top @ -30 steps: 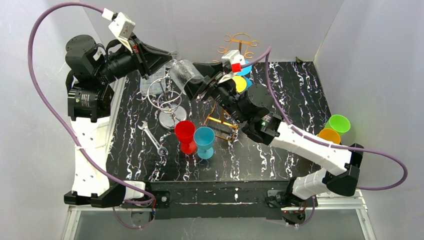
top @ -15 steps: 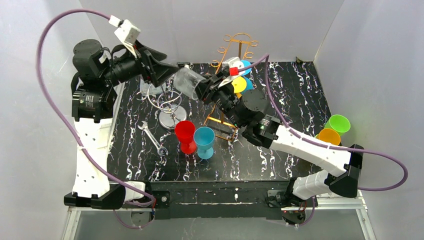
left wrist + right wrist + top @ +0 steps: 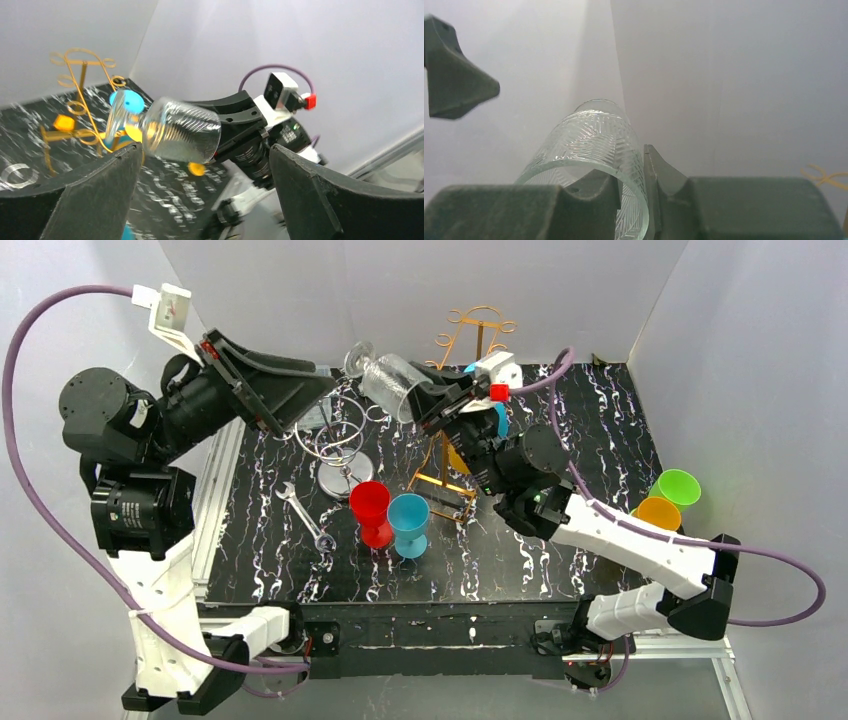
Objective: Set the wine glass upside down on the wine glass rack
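One clear wine glass is up in the air over the back of the table, tilted almost on its side, with its foot toward the rear wall and its mouth toward the right gripper; it is not on the rack. That gripper is narrowed onto the rim; the right wrist view shows one finger inside the bowl and the other outside, pinching the patterned wall between them. The left gripper stands spread wide and clear of the glass, its fingers flanking it from a distance in the left wrist view. Just right of the glass rises the gold wire rack, with coloured discs showing among its bars. Nearer the arms stand a silver spiral stand, a red cup touching a blue cup, and a wrench lying flat; well apart, at the right edge, sit a green cup and an orange cup.
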### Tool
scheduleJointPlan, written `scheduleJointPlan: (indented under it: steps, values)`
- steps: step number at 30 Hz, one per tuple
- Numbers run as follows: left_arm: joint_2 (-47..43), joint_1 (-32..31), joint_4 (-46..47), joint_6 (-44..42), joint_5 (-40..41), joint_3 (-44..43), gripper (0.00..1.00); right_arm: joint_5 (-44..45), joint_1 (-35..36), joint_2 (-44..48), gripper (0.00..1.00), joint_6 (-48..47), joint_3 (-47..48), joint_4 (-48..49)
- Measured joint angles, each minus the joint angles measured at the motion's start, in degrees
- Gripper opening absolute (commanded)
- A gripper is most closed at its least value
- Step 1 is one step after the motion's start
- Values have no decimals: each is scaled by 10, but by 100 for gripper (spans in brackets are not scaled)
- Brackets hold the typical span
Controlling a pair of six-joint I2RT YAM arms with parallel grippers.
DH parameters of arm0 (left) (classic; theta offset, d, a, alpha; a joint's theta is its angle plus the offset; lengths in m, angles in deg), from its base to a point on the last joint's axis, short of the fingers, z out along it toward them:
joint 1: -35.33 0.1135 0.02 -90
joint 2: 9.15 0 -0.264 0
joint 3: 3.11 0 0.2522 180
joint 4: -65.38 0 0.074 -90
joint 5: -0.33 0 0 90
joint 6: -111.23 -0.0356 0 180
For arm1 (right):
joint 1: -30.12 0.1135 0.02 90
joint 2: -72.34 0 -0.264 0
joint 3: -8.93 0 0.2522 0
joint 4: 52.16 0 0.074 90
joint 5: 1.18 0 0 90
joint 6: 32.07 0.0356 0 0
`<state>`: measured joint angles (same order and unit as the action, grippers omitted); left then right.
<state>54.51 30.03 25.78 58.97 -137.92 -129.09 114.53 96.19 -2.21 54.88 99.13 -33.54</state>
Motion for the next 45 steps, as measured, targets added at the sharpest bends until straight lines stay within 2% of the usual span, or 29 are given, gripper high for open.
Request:
scheduleJointPlan:
  steps: [7, 18, 23, 30, 37, 40, 45]
  values:
    - [27, 44, -47, 199, 18, -32, 98, -14, 0, -30, 1, -76, 83, 55]
    - [69, 48, -67, 349, 38, -30, 98, -41, 21, -111, 1, -92, 142, 120]
    - [71, 50, -42, 379, 37, -24, 98, -37, 46, -156, 1, -104, 147, 129]
    - [66, 53, -5, 388, 37, -6, 98, -21, 76, -169, 1, -147, 158, 146]
    - [65, 69, 17, 386, 30, -12, 95, 17, 147, -222, 1, -299, 179, 217]
    - [60, 74, 30, 379, 27, -13, 98, 31, 154, -236, 1, -353, 179, 254]
    - [49, 74, 39, 365, 23, -13, 96, 32, 154, -236, 1, -394, 178, 274]
